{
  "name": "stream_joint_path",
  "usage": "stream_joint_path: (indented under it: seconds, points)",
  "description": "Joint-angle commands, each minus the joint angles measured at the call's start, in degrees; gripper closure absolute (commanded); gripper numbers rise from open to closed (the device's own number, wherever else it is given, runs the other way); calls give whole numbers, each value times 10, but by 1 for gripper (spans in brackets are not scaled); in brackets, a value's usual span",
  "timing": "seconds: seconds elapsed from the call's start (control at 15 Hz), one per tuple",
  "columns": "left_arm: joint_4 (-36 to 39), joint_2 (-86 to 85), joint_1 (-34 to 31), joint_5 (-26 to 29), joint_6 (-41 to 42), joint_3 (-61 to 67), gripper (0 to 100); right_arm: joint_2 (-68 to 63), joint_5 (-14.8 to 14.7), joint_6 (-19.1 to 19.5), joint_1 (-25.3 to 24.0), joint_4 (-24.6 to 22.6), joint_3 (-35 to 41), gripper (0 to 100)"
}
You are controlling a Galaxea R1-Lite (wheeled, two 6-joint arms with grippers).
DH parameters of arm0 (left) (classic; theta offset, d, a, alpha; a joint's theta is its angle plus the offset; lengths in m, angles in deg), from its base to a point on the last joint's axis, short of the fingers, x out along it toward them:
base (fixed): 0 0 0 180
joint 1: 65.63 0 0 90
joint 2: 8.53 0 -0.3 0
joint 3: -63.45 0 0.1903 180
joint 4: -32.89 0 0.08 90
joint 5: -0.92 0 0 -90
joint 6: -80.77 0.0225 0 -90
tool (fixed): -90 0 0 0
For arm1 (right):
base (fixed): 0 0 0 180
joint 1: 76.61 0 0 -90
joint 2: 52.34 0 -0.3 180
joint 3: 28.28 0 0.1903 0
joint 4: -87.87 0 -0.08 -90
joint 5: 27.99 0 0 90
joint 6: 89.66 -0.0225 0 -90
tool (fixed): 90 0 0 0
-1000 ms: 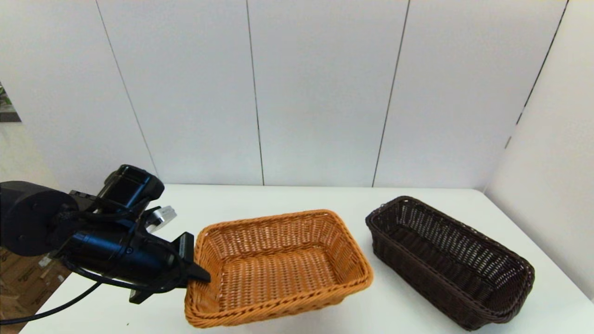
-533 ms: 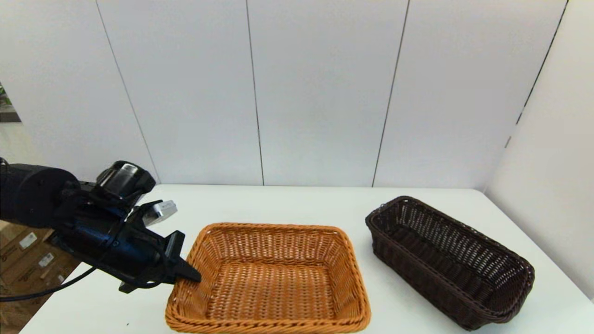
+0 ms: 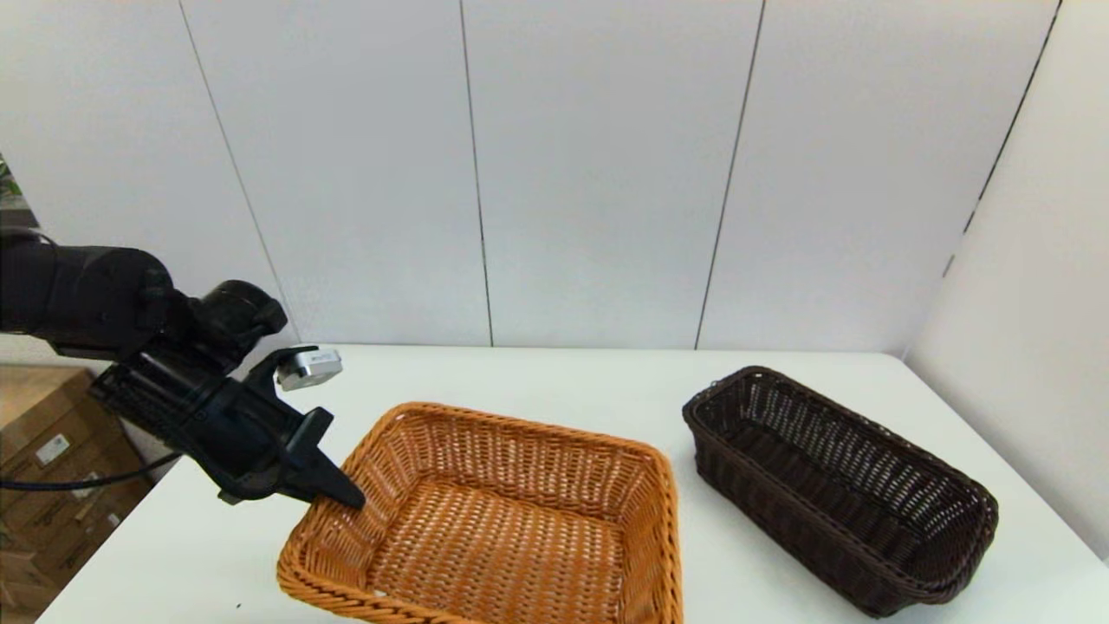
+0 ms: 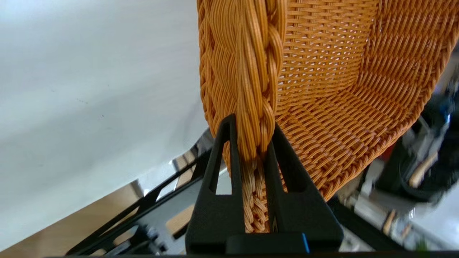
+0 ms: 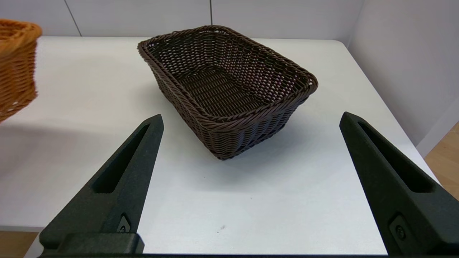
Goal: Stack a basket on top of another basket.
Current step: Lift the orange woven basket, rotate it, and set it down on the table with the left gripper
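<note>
The orange-tan basket (image 3: 494,520) is close woven wicker with a braided rim, the dark brown basket (image 3: 836,485) is nearly black open-weave wicker with a braided rim too, the table (image 3: 563,377) is plain white, and both hands' fingers (image 5: 118,179) are matte black.

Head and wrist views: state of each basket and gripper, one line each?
orange-tan basket: held by its braided rim, tilted, lifted off the table.
dark brown basket: flat on the table, upright, empty, untouched.
left gripper: shut on the orange-tan basket's rim.
right gripper: open, holding nothing, near the table's front edge, facing the dark brown basket.
</note>
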Motion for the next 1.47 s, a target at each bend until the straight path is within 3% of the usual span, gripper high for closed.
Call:
stream_joint_path:
  seconds: [0.07,0.67,1.2,1.47]
  points:
    - [-11,56,-5,1,21,-28,100,-1,0,0,0,0,0,0]
    - [65,115,-4,-9,14,-29,100,-1,0,0,0,0,0,0]
    - [162,136,16,-11,-95,-23,100,-1,0,0,0,0,0,0]
    - [180,136,28,-10,-106,-16,100,-1,0,0,0,0,0,0]
